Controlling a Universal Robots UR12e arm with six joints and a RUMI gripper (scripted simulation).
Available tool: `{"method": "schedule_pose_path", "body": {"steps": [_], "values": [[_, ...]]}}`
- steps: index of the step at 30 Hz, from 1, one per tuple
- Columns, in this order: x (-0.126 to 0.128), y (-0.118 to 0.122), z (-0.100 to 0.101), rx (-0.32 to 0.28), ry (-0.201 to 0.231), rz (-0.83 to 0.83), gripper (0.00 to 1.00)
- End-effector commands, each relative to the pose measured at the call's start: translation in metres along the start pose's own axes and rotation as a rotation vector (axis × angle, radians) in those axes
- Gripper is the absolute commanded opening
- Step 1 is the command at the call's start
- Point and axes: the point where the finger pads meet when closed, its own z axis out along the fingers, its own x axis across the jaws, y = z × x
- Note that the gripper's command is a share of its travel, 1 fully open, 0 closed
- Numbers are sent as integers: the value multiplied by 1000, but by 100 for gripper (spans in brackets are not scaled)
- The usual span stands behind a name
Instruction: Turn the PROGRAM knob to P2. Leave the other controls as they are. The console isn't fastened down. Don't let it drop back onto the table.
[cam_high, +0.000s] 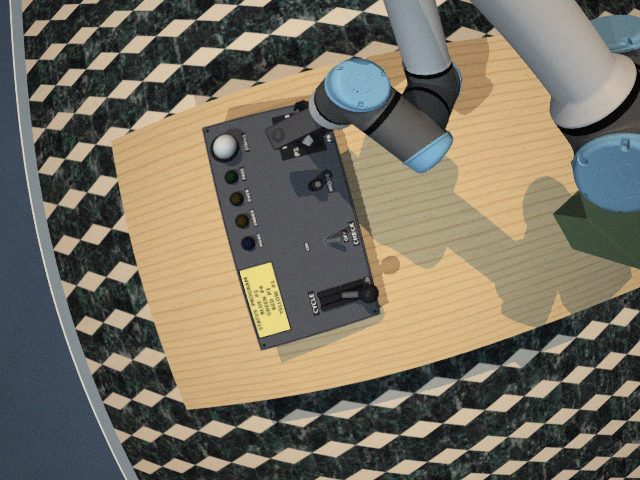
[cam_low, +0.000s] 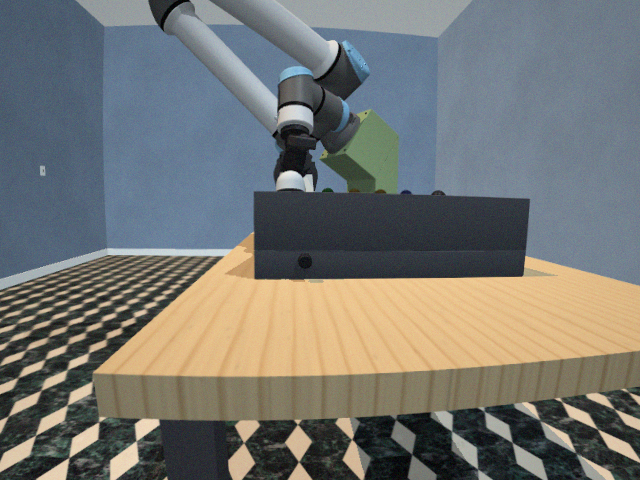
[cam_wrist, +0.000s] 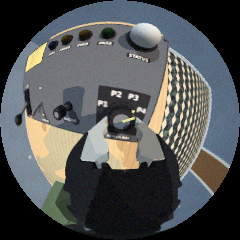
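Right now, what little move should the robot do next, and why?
Probably twist the wrist gently to swing the pointer back toward P2. The gripper is shut on the PROGRAM knob, whose yellow pointer aims near P4. Gently, because the console is loose.

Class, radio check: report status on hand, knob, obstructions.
Hand shut on PROGRAM knob. Pointer near P4, not P2. Nothing blocking; MODE knob apart.
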Motion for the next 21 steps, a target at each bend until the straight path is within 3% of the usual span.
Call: {"method": "schedule_pose_path", "body": {"steps": [1,21], "values": [[0,0,0,2,0,-82,0],[0,0,0,2,0,-432,0]]}}
